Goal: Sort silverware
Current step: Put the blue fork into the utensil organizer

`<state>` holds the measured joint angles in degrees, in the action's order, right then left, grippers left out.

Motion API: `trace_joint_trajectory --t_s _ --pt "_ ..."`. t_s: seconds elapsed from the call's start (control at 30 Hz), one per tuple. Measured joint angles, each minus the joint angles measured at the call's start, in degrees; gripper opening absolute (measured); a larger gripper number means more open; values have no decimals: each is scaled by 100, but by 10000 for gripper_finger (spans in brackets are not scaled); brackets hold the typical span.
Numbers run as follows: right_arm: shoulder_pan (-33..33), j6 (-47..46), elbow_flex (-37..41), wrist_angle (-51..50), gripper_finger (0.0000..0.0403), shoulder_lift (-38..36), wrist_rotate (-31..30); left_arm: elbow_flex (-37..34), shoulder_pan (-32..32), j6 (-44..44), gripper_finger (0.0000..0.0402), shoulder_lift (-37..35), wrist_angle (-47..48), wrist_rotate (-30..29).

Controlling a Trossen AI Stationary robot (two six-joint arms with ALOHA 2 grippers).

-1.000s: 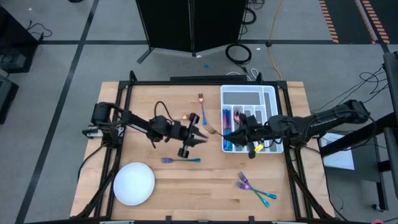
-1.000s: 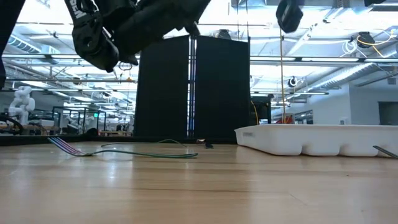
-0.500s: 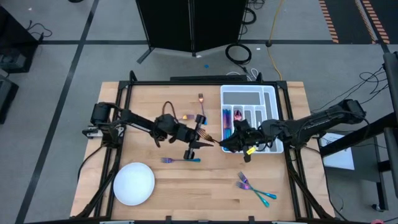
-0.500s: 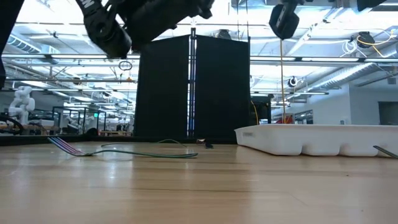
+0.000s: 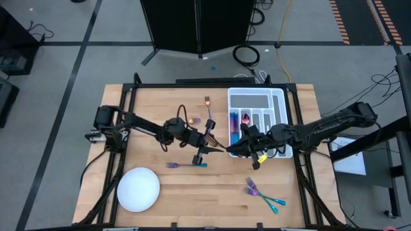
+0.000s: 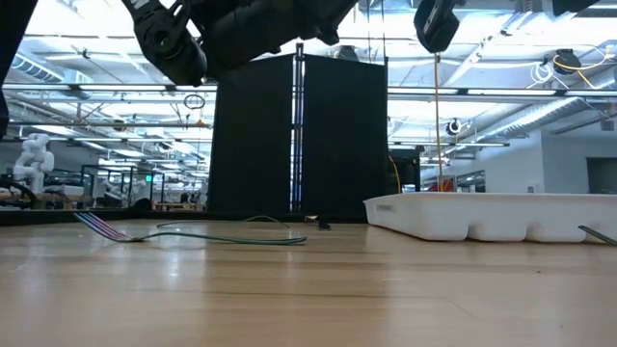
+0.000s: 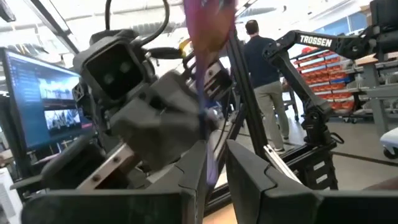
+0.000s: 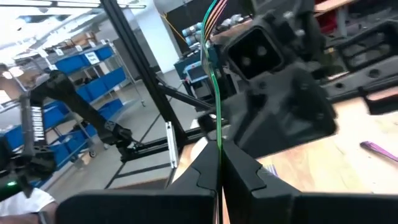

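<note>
Within the last second the two arms have been brought together over the middle of the surface. The left gripper (image 5: 207, 142) has been carried a little toward the right edge. The right gripper (image 5: 236, 149) has been drawn off the white divided tray (image 5: 283, 102) toward the centre, so the two now almost meet.

One slim held piece (image 5: 219, 144) spans the gap between them, lifted clear of the wood. In the left wrist view its purple end (image 7: 208, 37) is seen at the left fingers (image 7: 189, 168), which have not yet closed on it. In the right wrist view a thin green shaft (image 8: 215, 74) is clamped by the right fingers, which are pressed together on it. This is judged to be a hand-over under way, with only the right gripper holding the piece so far, so that it can be taken over by the left arm. The right grip has not yet been let go.

Much remains to be sorted:
- a loose fork (image 5: 186, 165) lies on the wood just nearward of the grippers;
- another fork (image 5: 208, 102) lies by the far edge;
- a crossed pair (image 5: 263, 194) lies toward the near right corner.

A few sorted pieces (image 5: 234, 122) already lie in the tray's left compartments. A round white plate (image 5: 138, 189) sits at the near left corner.

The surface is pale wood planking. Beyond it stand a black panel (image 6: 299, 135) and a bright workshop hall, where a person (image 7: 261, 59) is seen from behind.
</note>
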<state>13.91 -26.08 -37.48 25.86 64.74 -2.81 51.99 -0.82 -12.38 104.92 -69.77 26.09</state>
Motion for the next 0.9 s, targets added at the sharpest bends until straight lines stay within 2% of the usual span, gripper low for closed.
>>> trace_joint_trajectory --t_s 0.23,0.4,0.9 --pt "157 172 -1 -34 0 -78 -12 0 7 -20 60 1 -92 0" --pt "155 204 -1 -294 0 -73 -370 0 11 -15 60 2 -240 4" --pt "157 222 -2 -454 0 -36 -470 0 11 -44 60 2 -372 -66"
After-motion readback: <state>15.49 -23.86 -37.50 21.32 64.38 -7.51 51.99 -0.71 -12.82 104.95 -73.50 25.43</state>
